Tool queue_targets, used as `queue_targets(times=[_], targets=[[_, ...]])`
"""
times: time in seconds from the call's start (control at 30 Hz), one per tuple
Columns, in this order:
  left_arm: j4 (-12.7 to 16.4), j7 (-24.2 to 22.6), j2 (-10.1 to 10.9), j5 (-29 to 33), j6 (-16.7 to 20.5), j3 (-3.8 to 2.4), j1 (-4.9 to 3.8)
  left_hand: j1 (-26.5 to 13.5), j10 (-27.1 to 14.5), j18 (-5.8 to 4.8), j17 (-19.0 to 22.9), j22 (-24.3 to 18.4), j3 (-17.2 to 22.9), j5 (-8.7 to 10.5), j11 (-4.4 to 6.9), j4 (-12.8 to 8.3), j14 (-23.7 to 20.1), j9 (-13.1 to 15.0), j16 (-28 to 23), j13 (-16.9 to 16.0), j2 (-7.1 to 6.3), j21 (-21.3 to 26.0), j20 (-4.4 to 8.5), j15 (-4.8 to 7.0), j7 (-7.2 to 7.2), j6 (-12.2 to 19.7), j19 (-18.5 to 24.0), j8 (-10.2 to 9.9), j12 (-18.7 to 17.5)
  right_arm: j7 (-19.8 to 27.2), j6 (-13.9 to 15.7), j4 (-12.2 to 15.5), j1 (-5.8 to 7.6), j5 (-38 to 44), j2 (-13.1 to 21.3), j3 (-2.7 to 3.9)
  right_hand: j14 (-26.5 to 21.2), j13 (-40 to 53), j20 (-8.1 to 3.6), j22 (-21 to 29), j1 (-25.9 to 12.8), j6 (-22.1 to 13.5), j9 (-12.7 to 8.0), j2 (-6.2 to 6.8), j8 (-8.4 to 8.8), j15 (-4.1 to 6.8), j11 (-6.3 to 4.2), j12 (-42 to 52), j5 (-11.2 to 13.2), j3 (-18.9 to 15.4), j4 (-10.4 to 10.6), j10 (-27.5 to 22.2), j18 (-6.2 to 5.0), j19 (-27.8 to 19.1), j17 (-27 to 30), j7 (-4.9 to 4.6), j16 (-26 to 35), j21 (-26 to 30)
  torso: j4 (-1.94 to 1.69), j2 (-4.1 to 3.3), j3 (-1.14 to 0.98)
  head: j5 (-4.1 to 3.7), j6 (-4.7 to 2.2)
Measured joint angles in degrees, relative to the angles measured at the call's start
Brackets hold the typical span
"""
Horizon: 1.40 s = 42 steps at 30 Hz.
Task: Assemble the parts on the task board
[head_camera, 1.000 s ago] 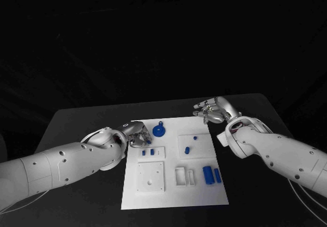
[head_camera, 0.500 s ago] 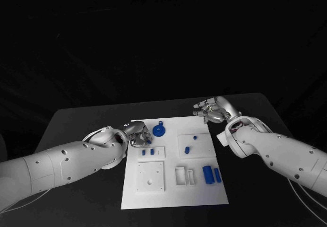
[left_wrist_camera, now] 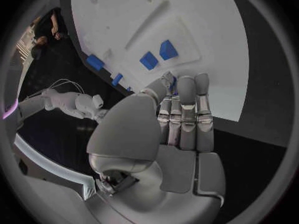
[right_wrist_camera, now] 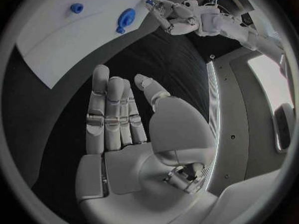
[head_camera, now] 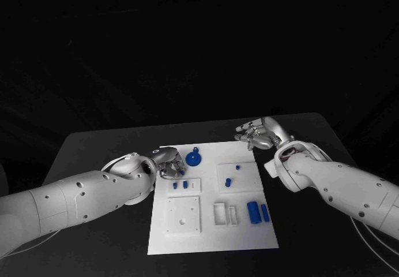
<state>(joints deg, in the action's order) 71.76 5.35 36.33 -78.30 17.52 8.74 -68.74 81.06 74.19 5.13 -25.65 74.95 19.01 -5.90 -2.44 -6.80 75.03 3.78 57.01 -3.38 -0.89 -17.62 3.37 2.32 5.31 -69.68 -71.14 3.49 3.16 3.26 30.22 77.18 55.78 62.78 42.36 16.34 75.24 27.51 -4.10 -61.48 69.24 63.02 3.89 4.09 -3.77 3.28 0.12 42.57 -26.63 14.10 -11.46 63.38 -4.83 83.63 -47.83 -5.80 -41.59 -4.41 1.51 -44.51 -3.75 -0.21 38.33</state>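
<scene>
Left hand (head_camera: 169, 162) at the white board's (head_camera: 241, 234) left edge, beside the blue round part (head_camera: 194, 158); whether its fingers grasp anything, cannot tell. Right hand (head_camera: 260, 134) over the far right corner, fingers released, holding nothing.

The task board (head_camera: 241, 239) looks like matt white plastic, the parts (head_camera: 252, 212) smooth blue plastic. Each hand (left_wrist_camera: 181, 119) shows brushed silvery metal; the surface (head_camera: 100, 150) is matt black.
</scene>
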Motion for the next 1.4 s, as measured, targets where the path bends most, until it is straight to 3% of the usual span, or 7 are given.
queue_targets(times=[0.37, 0.47, 0.8, 1.33, 1.4], targets=[[0.01, -0.04, -0.13, -1.79, -0.1, 0.27, -0.08, -0.11, -1.69, 0.05, 0.01, -0.01, -0.97, 0.81, -0.72, 0.01, -0.44, -0.02, 0.0, -0.04, -0.12, 0.0, -0.55, -0.44, 0.19, 0.84, 0.55, 0.0, 0.0, -0.01, -0.01, 0.0, 0.0, 0.0, 0.0, 0.0, 0.0, 0.0, 0.0, 0.0, 0.0, 0.0, 0.0, 0.0, 0.0, 0.0, 0.0, 0.0, 0.0, 0.0, 0.0, 0.0, 0.0, 0.0, 0.0, 0.0, 0.0, 0.0, 0.01, 0.01, 0.02, 0.05, 0.07], [0.06, -0.04, -0.11, -2.09, -0.2, 0.42, -0.05, -0.34, -3.2, 0.07, 0.09, -0.01, -1.04, 1.31, -0.97, -0.06, -0.72, 0.05, 0.0, -0.05, -1.21, 0.13, -0.72, -0.72, 0.14, 3.85, 0.72, 0.44, 0.0, -0.01, -0.01, 0.0, 0.0, 0.0, 0.0, 0.0, 0.0, 0.01, 0.0, -0.01, 0.0, 0.0, 0.0, 0.0, 0.0, 0.0, 0.0, 0.0, 0.0, 0.0, 0.0, 0.0, 0.0, 0.0, 0.0, 0.0, 0.0, 0.0, 0.0, 0.01, 0.01, 0.05, 0.04], [0.34, -0.01, 0.26, -2.54, -0.25, 0.65, 0.21, -1.41, -5.73, 0.21, 0.58, -0.02, 0.09, 1.31, -1.86, 1.66, -1.45, -0.2, 0.23, -0.04, -4.18, 2.02, -1.33, -1.43, -0.68, 7.42, 0.5, 0.3, 0.01, -0.01, -0.01, 0.0, 0.0, 0.0, 0.02, 0.0, 0.0, -0.01, 0.0, 0.05, 0.0, 0.0, 0.0, 0.0, 0.0, 0.0, 0.0, 0.0, 0.0, 0.0, 0.0, 0.0, 0.0, 0.0, 0.0, 0.0, 0.0, 0.0, 0.01, 0.02, 0.02, 0.1, -0.08], [0.76, -0.06, 0.81, -2.66, 0.65, 0.72, 0.3, -0.77, -9.31, 0.21, 1.13, -0.03, -2.59, 0.86, -3.01, 3.07, -1.86, -0.19, 0.62, -0.04, -5.69, 4.89, -2.04, -1.84, -1.16, 10.14, -0.64, 0.33, 0.01, -0.01, 0.0, -0.02, 0.0, -0.01, 0.1, 0.0, 0.0, -0.04, 0.0, 0.07, 0.0, 0.0, 0.0, 0.0, 0.0, 0.0, 0.0, 0.0, 0.0, 0.0, 0.0, 0.0, 0.0, 0.0, 0.06, 0.0, 0.0, 0.0, 0.01, 0.02, 0.03, 0.2, -0.27], [0.74, -0.06, 0.86, -2.68, 0.88, 0.72, 0.3, -0.77, -9.62, 0.7, 1.28, -0.03, -3.31, 0.86, -3.25, 3.07, -1.86, -0.19, 0.62, -0.04, -5.69, 5.14, -2.25, -1.84, -1.21, 10.47, -0.84, 0.33, 0.01, -0.01, 0.0, -0.03, 0.0, -0.01, 0.1, 0.0, 0.0, -0.04, 0.0, 0.07, 0.0, 0.0, 0.0, 0.0, 0.0, 0.0, 0.0, 0.0, 0.0, 0.0, 0.0, 0.0, 0.0, 0.0, 0.07, 0.0, 0.0, 0.0, 0.01, 0.02, 0.03, 0.2, -0.29]])
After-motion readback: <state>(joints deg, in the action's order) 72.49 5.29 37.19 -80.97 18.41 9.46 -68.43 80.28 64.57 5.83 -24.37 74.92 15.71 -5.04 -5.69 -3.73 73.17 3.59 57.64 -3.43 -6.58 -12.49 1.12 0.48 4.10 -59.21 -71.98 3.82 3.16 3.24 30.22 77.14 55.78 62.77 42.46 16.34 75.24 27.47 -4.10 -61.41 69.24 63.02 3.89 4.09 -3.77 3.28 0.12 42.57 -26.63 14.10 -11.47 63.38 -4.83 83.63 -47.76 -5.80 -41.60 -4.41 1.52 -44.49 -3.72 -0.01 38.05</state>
